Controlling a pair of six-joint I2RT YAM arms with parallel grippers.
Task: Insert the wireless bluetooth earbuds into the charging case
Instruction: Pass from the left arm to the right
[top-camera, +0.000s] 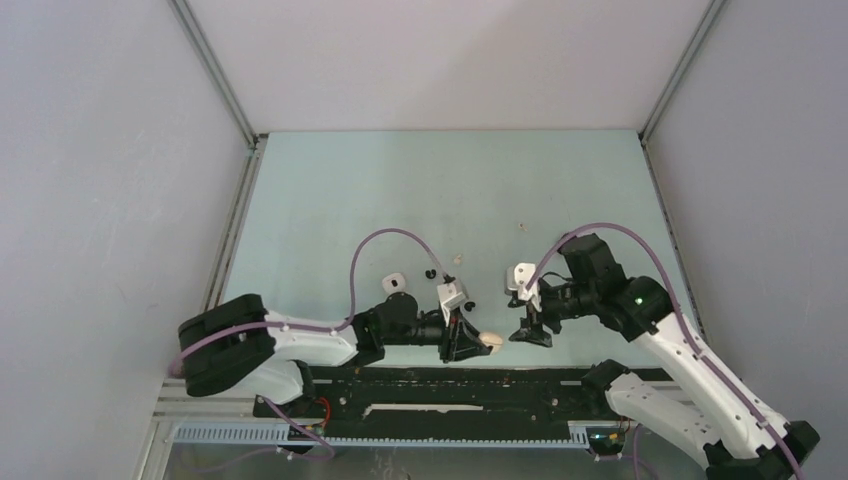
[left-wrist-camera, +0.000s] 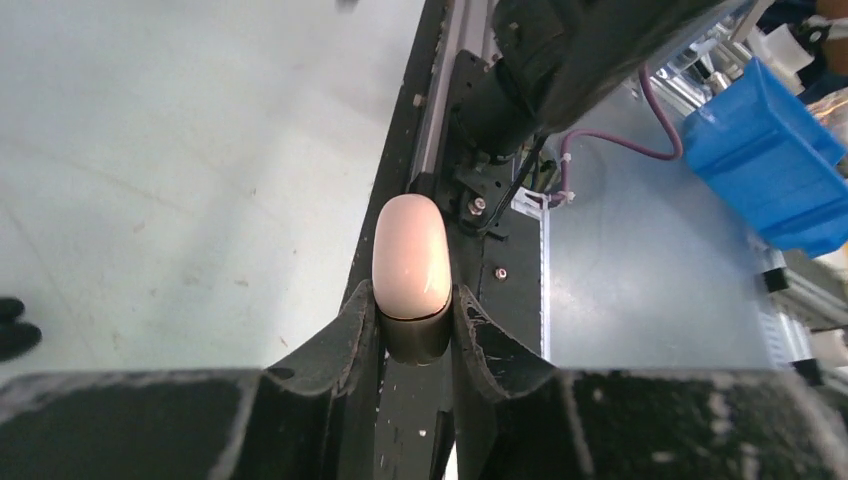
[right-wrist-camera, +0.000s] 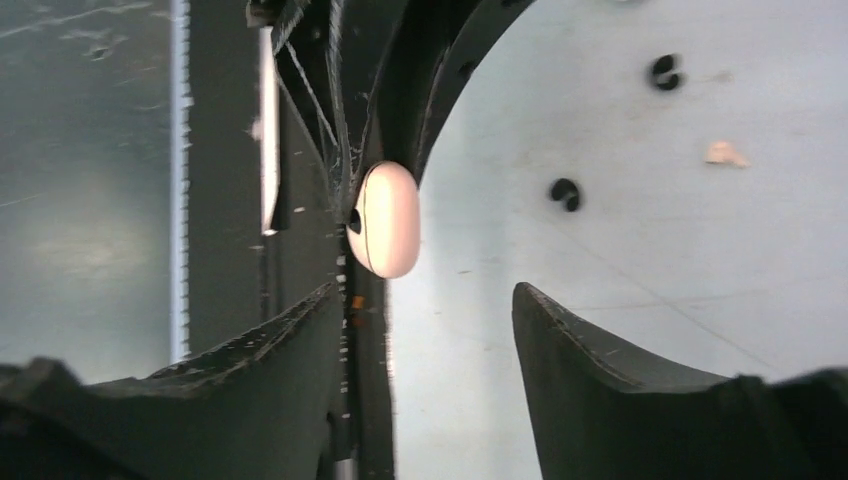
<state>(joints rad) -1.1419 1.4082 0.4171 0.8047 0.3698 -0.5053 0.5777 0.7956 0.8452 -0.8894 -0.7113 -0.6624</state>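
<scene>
Top external view: the table (top-camera: 420, 180) is the biggest thing. The left arm (top-camera: 300, 342) and right arm (top-camera: 690, 345) reach inward near its front edge, so the two claws face each other, close but apart. The left gripper (top-camera: 466, 340) is clamped on the beige charging case (top-camera: 489, 341). It pinches one end betw. both fingers (left-wrist-camera: 362, 320), and most of the glossy shell sticks out past the tips. The right gripper (right-wrist-camera: 425, 330) is spread wide, holds nothing and points at the case's free end. A thin seam rings the case close to the left fingertips and the lid looks shut, and the step in hand is prob. handing the case to the right gripper; which half is the lid can't be told. To do it well, the right claw should come in square and close on the exposed half only, never across the seam. It should squeeze lightly, as the rounded, slick shell could squirt out, while the left grip holds firm until the right has the case, then lets go. The black earbuds (right-wrist-camera: 566, 194) and a beige earbud (right-wrist-camera: 725, 154) lie loose on the table, well apart from the case, not yet inserted.
</scene>
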